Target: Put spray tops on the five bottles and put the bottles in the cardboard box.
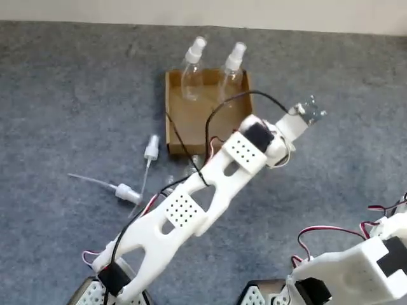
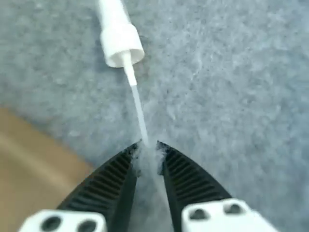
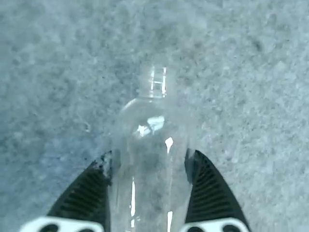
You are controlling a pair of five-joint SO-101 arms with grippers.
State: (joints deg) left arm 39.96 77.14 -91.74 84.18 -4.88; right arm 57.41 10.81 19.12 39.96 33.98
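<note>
left gripper (image 2: 148, 145) pinching a spray top (image 2: 118, 36) by its tube

it hangs just beside the cardboard box (image 1: 191, 122). my right gripper (image 3: 149, 155) clasps an uncapped bottle (image 3: 150, 121), well apart from the box. best: centre tube over neck (image 3: 152, 79), then lower.

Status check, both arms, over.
Left gripper shut on spray top tube. Right gripper shut on uncapped bottle. Two capped bottles in cardboard box. No obstruction seen.
</note>
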